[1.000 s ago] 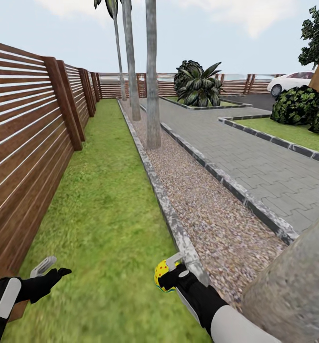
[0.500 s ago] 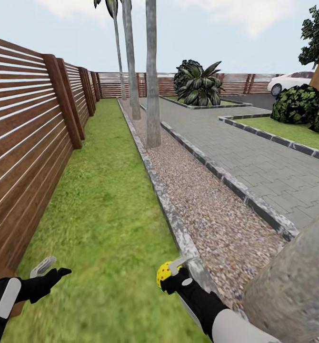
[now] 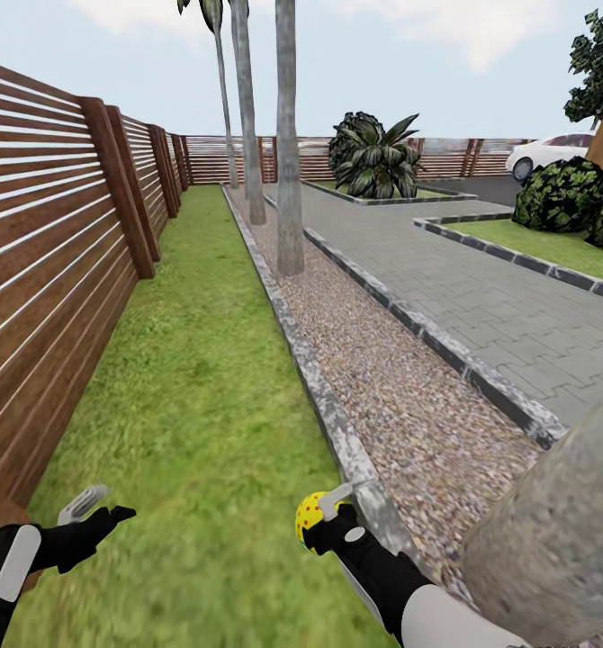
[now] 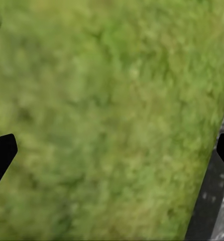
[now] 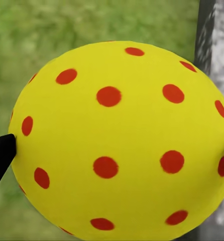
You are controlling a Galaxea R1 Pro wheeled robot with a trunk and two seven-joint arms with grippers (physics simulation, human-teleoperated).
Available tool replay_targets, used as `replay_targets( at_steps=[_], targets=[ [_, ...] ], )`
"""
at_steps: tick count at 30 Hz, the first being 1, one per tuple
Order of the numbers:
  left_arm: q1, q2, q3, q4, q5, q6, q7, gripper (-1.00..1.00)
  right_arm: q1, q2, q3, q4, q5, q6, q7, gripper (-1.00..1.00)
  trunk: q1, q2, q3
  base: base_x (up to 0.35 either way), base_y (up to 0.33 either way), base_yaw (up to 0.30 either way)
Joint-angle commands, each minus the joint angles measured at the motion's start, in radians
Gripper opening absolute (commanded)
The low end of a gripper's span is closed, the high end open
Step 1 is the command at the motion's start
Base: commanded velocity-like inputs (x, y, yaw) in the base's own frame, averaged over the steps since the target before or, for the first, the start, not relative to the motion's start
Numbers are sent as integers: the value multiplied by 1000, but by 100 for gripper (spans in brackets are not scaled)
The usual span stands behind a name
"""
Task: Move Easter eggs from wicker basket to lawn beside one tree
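Holding one egg over the lawn's edge

Gripping a yellow, red-dotted Easter egg [image 3: 309,516], the right tool [image 3: 324,515] hangs low over the lawn [image 3: 193,378], just beside the grey stone kerb [image 3: 324,405]. In the right wrist view the egg [image 5: 119,143] sits between the two dark fingertips [image 5: 1,153], touching both. The left tool [image 3: 94,508] hovers over grass near the slatted wooden fence [image 3: 49,270], its fingers spread with nothing between them; its wrist view looks onto grass [image 4: 107,120]. A thick mottled-grey trunk [image 3: 553,531] rises close by on the robot's right, standing in the pebble gravel strip [image 3: 382,387] across the kerb. More grey trunks [image 3: 288,144] line the strip farther off.
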Motion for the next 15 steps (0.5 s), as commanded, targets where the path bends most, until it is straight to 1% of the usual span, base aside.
replay_targets(
  at_steps=[1, 5, 8, 12, 15],
  targets=[
    [-1, -6, 3, -1, -8, 5, -9, 100, -1, 0, 5, -1, -4, 5, -4, -100, 4, -8, -4, 0, 0, 0],
    [-1, -13, 4, 0, -8, 7, -10, 100, -1, 0, 5, -2, -3, 5, -5, -100, 19, -36, -17, 0, 0, 0],
    [-1, -30, 2, -2, -8, 6, -9, 100, -1, 0, 4, -2, -5, 5, -6, -100, 31, -57, -26, 0, 0, 0],
    [-1, -27, 3, -2, -9, 6, -9, 100, -1, 0, 3, -5, -5, 5, -5, -100, 46, -85, -39, 0, 0, 0],
    [-1, -19, 4, -2, -8, 7, -9, 100, -1, 0, 3, -6, -4, 5, -5, -100, 57, -106, -48, 0, 0, 0]
  ],
)
